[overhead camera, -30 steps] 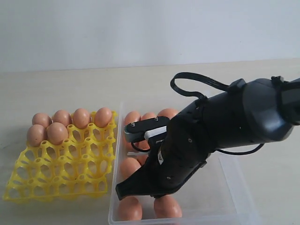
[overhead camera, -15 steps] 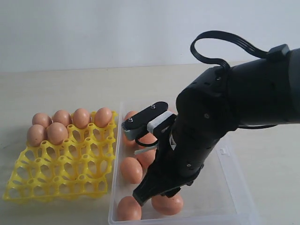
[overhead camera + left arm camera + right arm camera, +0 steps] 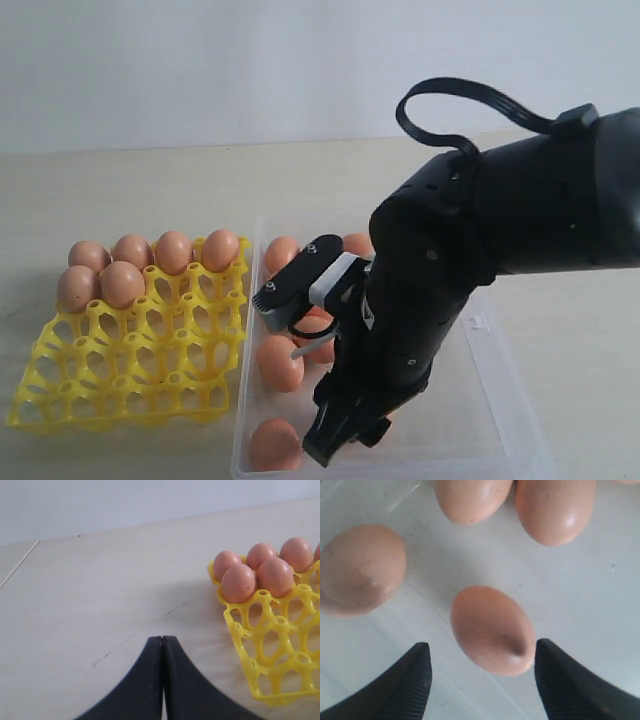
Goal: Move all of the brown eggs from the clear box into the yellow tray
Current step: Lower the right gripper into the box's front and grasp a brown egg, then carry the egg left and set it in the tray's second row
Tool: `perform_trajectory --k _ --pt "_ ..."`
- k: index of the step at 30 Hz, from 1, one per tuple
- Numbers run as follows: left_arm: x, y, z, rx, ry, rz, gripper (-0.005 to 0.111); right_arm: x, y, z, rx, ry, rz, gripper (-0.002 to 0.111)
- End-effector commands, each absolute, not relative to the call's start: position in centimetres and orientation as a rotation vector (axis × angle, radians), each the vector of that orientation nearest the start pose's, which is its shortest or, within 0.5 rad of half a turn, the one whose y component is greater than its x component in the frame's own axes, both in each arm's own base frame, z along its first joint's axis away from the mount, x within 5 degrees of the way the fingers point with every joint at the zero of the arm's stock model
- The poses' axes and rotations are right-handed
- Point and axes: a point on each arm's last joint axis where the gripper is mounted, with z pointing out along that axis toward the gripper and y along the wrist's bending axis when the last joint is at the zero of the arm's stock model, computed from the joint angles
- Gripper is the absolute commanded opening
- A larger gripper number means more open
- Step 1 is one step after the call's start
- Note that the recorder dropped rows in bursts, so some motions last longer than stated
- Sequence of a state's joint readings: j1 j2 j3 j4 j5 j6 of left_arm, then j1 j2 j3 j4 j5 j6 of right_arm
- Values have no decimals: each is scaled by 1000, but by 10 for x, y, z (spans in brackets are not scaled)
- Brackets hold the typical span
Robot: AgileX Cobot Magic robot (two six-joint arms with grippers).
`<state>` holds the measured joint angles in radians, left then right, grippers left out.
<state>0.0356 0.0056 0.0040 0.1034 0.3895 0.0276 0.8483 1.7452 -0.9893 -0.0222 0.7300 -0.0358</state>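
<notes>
My right fingers [image 3: 402, 687] wide astride a brown egg [image 3: 492, 630] in the clear box [image 3: 490, 410], apparently not touching, set to pinch; left fingers [image 3: 142, 685] closed.

- Shallow clear plastic box [image 3: 485, 400]: right side open to me.
- Smooth orange-brown eggs [image 3: 280, 362] crowd its left.
- Bright yellow plastic tray [image 3: 110, 416]: near cups free.

Colours of the brown eggs [image 3: 122, 283], yellow tray [image 3: 130, 385] and clear box [image 3: 480, 400] on a pale tabletop [image 3: 120, 190]
The brown eggs are shown in an even orange-brown, finely flecked with darker specks; the yellow tray is plain bright yellow, and the clear box is colourless and see-through. The tabletop is pale beige, marked by a few dark scuffs. The left gripper [image 3: 162, 641] and right gripper [image 3: 482, 650] are black, with fine ribbing on the latter's fingers [image 3: 410, 685].
</notes>
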Motion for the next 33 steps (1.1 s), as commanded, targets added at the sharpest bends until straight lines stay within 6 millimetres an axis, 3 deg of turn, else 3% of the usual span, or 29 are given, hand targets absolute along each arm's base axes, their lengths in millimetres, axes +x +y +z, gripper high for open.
perform_trajectory --k 1,3,5,6,8,17,20,27,30,33 --pt "52 5 179 58 1863 136 0 213 242 148 -1370 2642 85 63" --pt "52 5 179 56 1863 135 0 218 247 137 -1368 2613 99 64" --pt "52 5 179 56 1863 135 0 219 248 135 -1362 2606 104 44" --pt "52 5 179 56 1863 135 0 220 249 136 -1358 2598 109 25" --pt "52 5 179 56 1863 135 0 223 252 140 -1351 2585 116 0" --pt "52 5 179 56 1863 135 0 233 264 177 -1335 2569 124 0" --pt "52 5 179 56 1863 135 0 235 266 180 -1333 2545 135 0" --pt "52 5 179 55 1863 134 0 235 266 180 -1425 2483 118 17" --pt "52 5 179 55 1863 134 0 236 266 180 -1414 2485 121 13" --pt "52 5 179 58 1863 136 0 235 266 180 -1417 2491 118 1"
